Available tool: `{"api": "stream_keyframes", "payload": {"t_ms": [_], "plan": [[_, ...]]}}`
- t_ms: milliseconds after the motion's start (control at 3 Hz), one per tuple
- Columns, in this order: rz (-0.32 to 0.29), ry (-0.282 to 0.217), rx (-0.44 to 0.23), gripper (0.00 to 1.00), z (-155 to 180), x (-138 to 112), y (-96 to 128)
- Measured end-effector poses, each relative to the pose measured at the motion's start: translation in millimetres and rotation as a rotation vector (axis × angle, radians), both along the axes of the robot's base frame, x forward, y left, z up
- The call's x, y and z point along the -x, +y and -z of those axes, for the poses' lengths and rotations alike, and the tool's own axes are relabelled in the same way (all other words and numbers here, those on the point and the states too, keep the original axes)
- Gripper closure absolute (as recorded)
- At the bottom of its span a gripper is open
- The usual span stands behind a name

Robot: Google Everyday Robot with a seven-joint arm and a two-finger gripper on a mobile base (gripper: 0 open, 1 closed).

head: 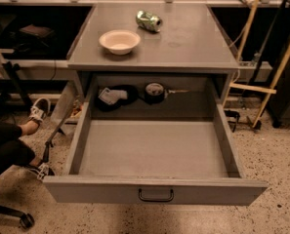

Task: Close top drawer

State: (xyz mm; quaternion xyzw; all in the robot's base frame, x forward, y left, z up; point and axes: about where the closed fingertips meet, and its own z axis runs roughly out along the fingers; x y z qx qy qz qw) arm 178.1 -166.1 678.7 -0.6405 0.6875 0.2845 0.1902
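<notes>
Camera view — top drawer (pixel 154 152): pulled far out of the cabinet towards the camera. The tray is bare apart from a black pouch (pixel 116 96) and a round dark object (pixel 155 91) at the back, under the cabinet top (pixel 193 43).
Front panel (pixel 86 191): nearest the camera, with its black loop handle (pixel 155 196) centred. I judge this the natural face to push.
On the cabinet top: a bowl (pixel 119 41) and a crushed can (pixel 149 21), away from the drawer's path.
Gripper: outside the frame — its opening and any load cannot be told.
Drawer relative to gripper: not determinable; nothing touches the drawer.
</notes>
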Motion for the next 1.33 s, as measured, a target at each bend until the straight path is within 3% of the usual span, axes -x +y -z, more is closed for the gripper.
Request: {"api": "stream_keyframes", "payload": {"t_ms": [333, 667, 1000, 1333], "plan": [[-0.121, 0.054, -0.059, 0.0, 49.6, -13.6, 77.6], [-0.122, 0.068, 0.053, 0.0, 93.2, -51.2, 97.9], [-0.03, -0.028, 0.255, 0.0, 126.8, -111.2, 58.2], [0.031, -0.123, 0.356, 0.0, 129.2, -148.3, 33.5]]}}
